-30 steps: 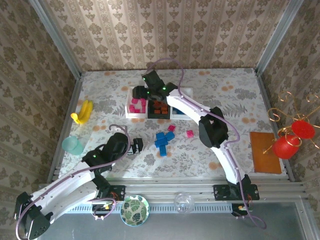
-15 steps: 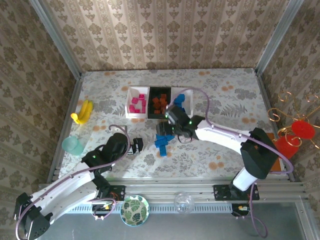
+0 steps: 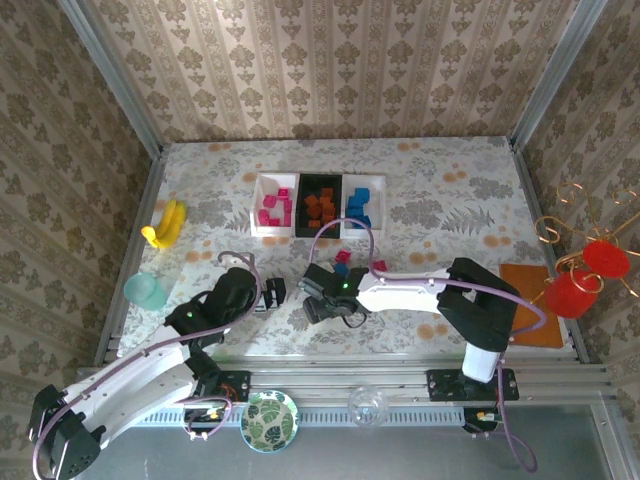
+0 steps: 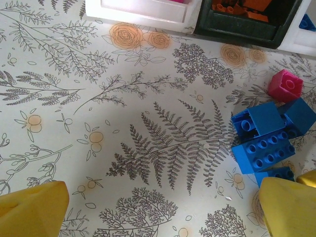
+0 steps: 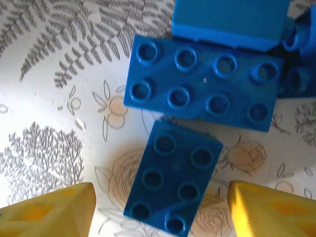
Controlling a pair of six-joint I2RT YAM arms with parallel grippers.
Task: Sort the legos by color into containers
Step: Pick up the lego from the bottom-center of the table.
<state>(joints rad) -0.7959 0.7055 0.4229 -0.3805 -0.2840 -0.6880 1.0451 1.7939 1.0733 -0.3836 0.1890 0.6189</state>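
Three containers stand in a row at the back: a white tray (image 3: pixel 272 208) with magenta legos, a black tray (image 3: pixel 319 208) with orange-brown ones, and a white tray (image 3: pixel 364 205) with blue ones. My right gripper (image 3: pixel 322 300) hangs low over the loose blue legos. In the right wrist view it (image 5: pixel 160 207) is open, and a six-stud blue brick (image 5: pixel 173 182) lies flat between the yellow fingers (image 5: pixel 49 212) with gaps on both sides. An eight-stud blue brick (image 5: pixel 202 81) lies just beyond. Two magenta bricks (image 3: pixel 343 257) (image 3: pixel 380 266) lie nearby. My left gripper (image 3: pixel 272 292) (image 4: pixel 163 207) is open over bare cloth, left of the blue cluster (image 4: pixel 261 143).
A yellow banana (image 3: pixel 165 222) and a teal cup (image 3: pixel 148 291) sit at the left edge. An orange-brown mat (image 3: pixel 530 303) and red ornaments (image 3: pixel 590 275) are at the right. A leaf-patterned plate (image 3: pixel 269 420) and a clear ball (image 3: pixel 367 405) rest on the front rail.
My right arm has swung back from the trays toward the front and come down over the loose blue bricks. The left arm has stayed put.
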